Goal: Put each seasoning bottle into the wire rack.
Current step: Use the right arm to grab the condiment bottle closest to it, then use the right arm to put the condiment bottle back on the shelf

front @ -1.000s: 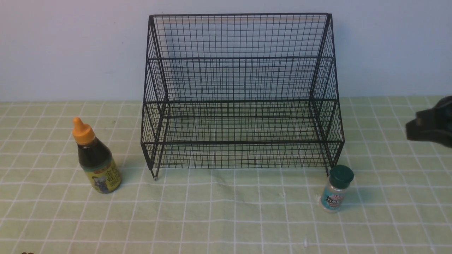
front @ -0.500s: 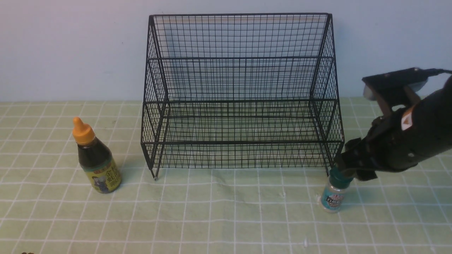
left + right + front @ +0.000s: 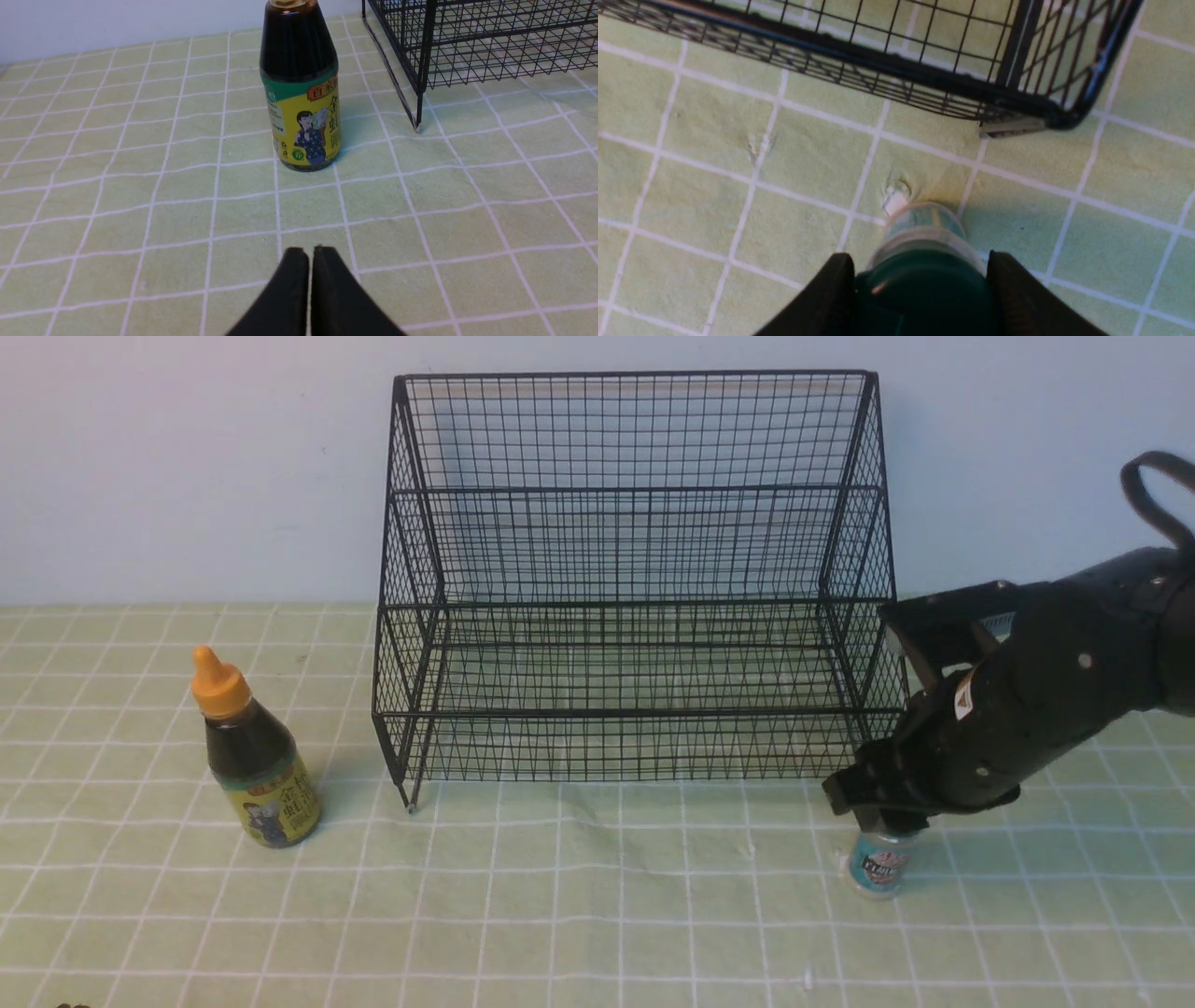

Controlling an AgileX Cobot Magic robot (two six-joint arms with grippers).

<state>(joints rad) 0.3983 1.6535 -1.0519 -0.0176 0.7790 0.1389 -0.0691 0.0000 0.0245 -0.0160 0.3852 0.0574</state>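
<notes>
The right gripper [image 3: 924, 280] has its fingers closed around the dark green lid of the small clear shaker with a teal label [image 3: 879, 865], upright on the green gridded counter [image 3: 653, 915] near the stepped black wire-mesh rack [image 3: 644, 714], while the left gripper [image 3: 310, 256] is shut.

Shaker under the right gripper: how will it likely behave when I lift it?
The shaker will probably feel stiff, since its clear body looks rigid. It may swing or slip, as the right gripper has its fingers around only the lid. It looks light, being small beside the sauce bottle.
</notes>
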